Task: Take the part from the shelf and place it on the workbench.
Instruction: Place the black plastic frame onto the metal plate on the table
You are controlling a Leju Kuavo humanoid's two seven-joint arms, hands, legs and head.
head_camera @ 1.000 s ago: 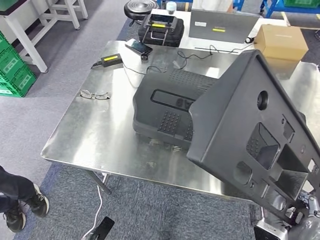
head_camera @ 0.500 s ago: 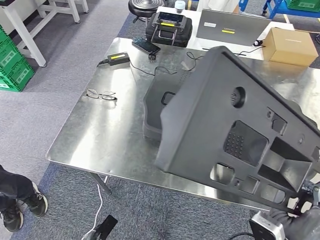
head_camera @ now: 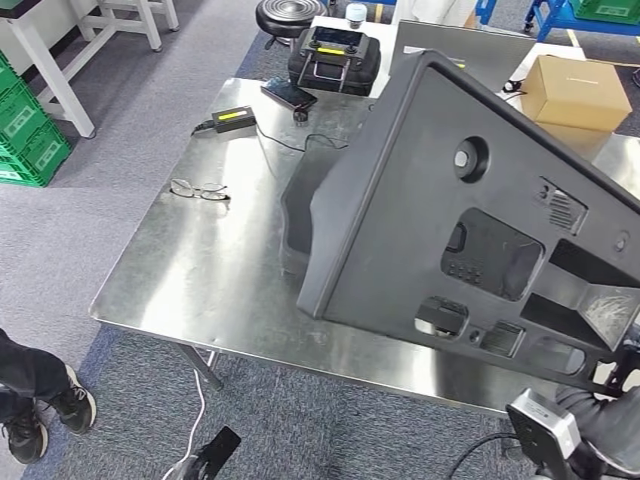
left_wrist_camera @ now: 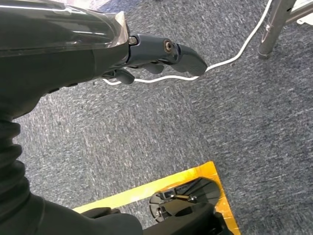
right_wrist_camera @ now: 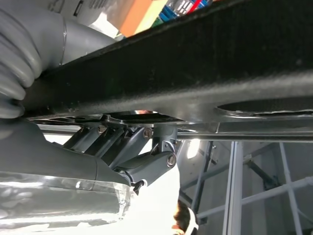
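Note:
A large black moulded part [head_camera: 468, 210] with several cut-outs hangs tilted over the near right side of the steel workbench [head_camera: 204, 270]. My right hand [head_camera: 615, 405] grips its lower right edge. In the right wrist view the grey thumb [right_wrist_camera: 14, 49] lies over the part's rim [right_wrist_camera: 207, 63] and the dark fingers [right_wrist_camera: 147, 147] clamp it from the other side. A second black part [head_camera: 306, 200] lies flat on the workbench, mostly hidden behind the held one. My left hand [left_wrist_camera: 155, 54] hangs over the grey carpet, fingers loosely extended and holding nothing.
Glasses [head_camera: 198, 189], a power adapter [head_camera: 232, 119] and a phone sit on the bench's left and far side, a black case on the white table beyond. A cardboard box [head_camera: 573, 90] stands far right. Green crates [head_camera: 26, 135] and a person's shoes [head_camera: 38, 405] are at the left.
The held part has swung left and further over the workbench, turning more upright and covering most of the part lying there. The camera shifted slightly too.

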